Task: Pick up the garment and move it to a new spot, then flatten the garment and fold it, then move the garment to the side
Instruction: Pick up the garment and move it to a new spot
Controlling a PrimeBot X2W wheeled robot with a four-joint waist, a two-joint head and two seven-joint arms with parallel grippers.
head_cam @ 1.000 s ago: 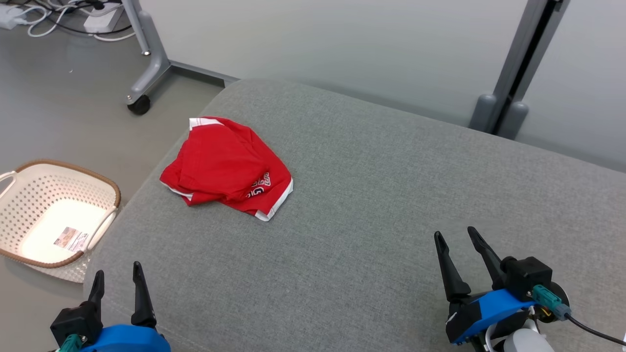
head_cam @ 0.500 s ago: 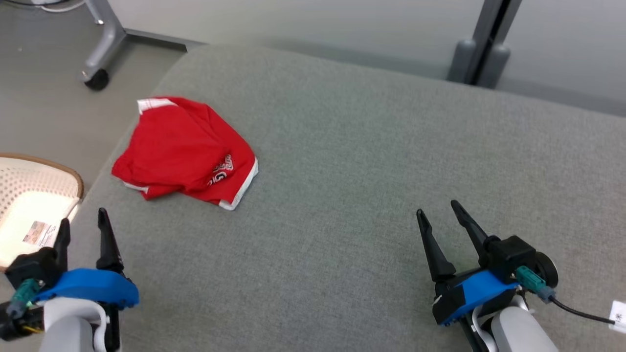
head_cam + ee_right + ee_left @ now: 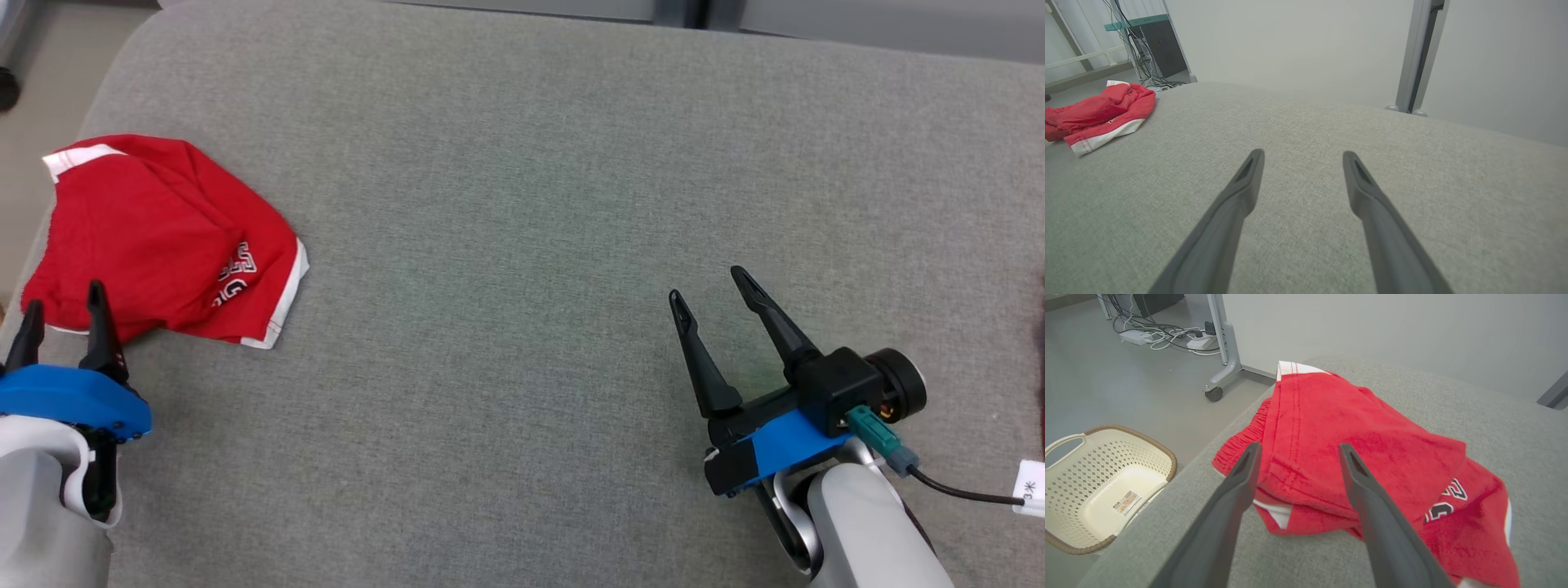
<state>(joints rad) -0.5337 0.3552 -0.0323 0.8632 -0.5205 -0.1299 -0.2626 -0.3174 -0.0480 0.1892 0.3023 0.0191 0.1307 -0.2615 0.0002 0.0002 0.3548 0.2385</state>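
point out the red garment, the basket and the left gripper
red garment (image 3: 155, 229): head view, middle of the cloth
basket (image 3: 1098, 469): left wrist view, perforated inner wall
left gripper (image 3: 64, 296): head view, midway between its open jaws

One garment (image 3: 155, 237) (red), one basket (image 3: 1069, 473), two tools (image 3: 64, 296) (image 3: 707, 283).

The left gripper (image 3: 64, 296), dark fingers spread wide and empty, hovers at the near edge of the crumpled red fabric garment (image 3: 163, 237). The right gripper (image 3: 707, 282), likewise spread, is well to the garment's right.
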